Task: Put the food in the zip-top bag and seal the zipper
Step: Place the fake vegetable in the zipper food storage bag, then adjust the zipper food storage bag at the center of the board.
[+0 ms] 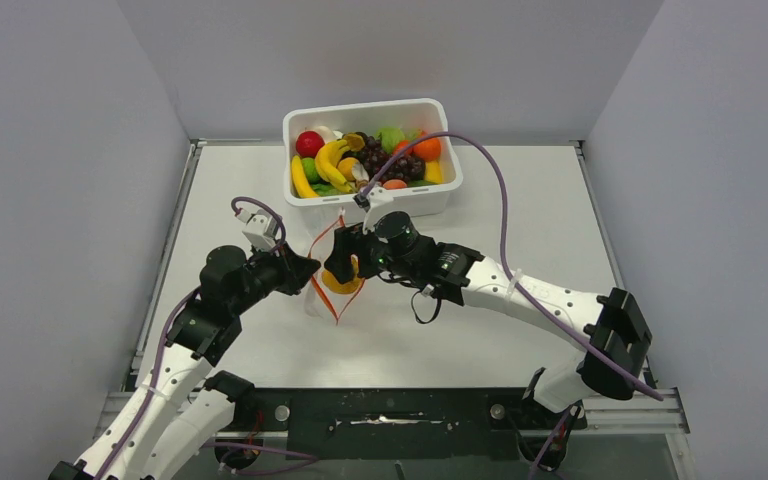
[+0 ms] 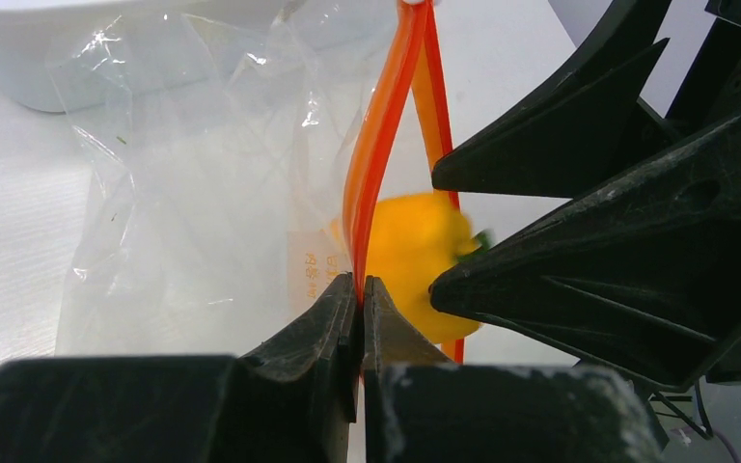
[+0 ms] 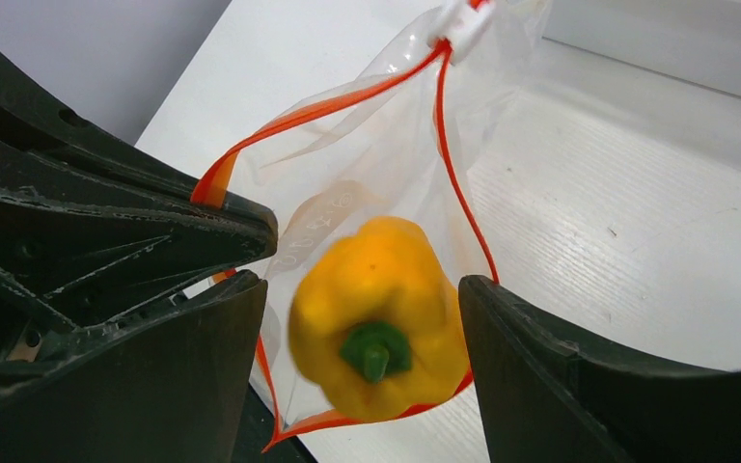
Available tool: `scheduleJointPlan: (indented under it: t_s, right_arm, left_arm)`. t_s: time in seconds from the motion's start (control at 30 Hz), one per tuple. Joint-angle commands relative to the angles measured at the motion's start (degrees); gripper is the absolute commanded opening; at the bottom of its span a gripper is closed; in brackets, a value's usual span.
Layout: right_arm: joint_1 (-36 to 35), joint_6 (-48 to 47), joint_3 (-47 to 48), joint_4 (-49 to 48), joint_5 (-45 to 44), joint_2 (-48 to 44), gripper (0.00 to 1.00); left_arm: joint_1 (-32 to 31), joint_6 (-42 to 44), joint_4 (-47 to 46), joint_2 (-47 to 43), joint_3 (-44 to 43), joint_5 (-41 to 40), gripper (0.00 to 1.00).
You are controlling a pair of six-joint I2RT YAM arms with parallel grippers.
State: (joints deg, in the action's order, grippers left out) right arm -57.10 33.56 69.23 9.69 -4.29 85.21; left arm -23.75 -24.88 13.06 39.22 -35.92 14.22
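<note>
My left claw [image 2: 360, 282] pinches the zipper [image 2: 373, 154] so the zip-top bag [image 2: 183, 193] gapes; my right claw [image 3: 362, 294] stands spread (pepper [image 3: 386, 256] loose between, I judge).

One zip-top bag [image 2: 203, 193], one yellow pepper [image 3: 376, 318], one white tub [image 1: 370, 108], two claws [image 2: 360, 285] [image 3: 365, 282]

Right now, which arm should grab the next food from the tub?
Right: the right pincer stands open around the pepper at the bag, near the tub. The left pincer is clamped on the zipper.

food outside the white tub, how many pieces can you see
1: the yellow pepper, at the mouth of the bag between the right jaws. Others may be hidden.
</note>
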Motion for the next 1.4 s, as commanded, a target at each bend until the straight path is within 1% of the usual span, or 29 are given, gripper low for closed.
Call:
scheduleJointPlan:
  t_s: [0.0,0.13,0.23,0.33,0.47,0.57,0.7,0.97,1.2,1.3,1.33,1.37]
  right_arm:
    - [-0.3,0.5,2.8,-1.0,1.2,-3.9,0.76]
    - [-0.3,0.5,2.1,-1.2,1.1,-5.1,0.80]
    - [-0.4,0.5,1.9,-0.6,1.0,-5.7,0.77]
    - [-0.4,0.3,1.1,0.0,0.4,-6.6,0.68]
    - [-0.4,0.9,-2.1,-0.1,-1.3,-8.5,0.51]
    - [-0.4,1.6,-4.3,-0.3,-3.4,-9.3,0.46]
    - [-0.4,2.1,-6.0,-0.5,-6.1,-8.8,0.43]
    - [-0.2,2.9,-6.6,-1.6,-8.1,-4.2,0.44]
    - [0.3,3.4,-6.2,-2.3,-8.2,-0.9,0.42]
    - [0.5,3.4,-6.4,-2.5,-8.5,-0.9,0.35]
    - [0.6,3.5,-6.6,-2.7,-8.7,-1.0,0.31]
    - [0.7,3.3,-7.0,-3.1,-8.8,-1.4,0.23]
  left_arm:
    - [0.3,-0.2,-3.8,-0.6,-0.3,0.6,0.00]
    - [0.3,-0.2,-3.7,-0.5,-0.3,0.7,0.00]
    - [0.3,-0.2,-3.6,-0.5,-0.3,0.6,0.00]
    - [0.3,-0.3,-3.5,-0.6,-0.3,0.5,0.00]
    - [0.3,-0.3,-3.6,-0.5,-0.3,0.5,0.00]
    - [0.3,-0.3,-3.6,-0.5,-0.4,0.5,0.00]
    - [0.4,-0.3,-3.7,-0.4,-0.3,0.6,0.00]
    - [0.4,-0.4,-3.8,-0.8,-0.1,0.7,0.00]
    - [0.4,-0.4,-3.7,-1.1,-0.2,0.7,0.00]
    - [0.4,-0.5,-3.9,-1.1,-0.2,0.7,0.00]
    - [0.4,-0.5,-3.9,-1.1,-0.2,0.7,0.00]
    - [0.4,-0.4,-3.9,-1.1,-0.3,0.7,0.00]
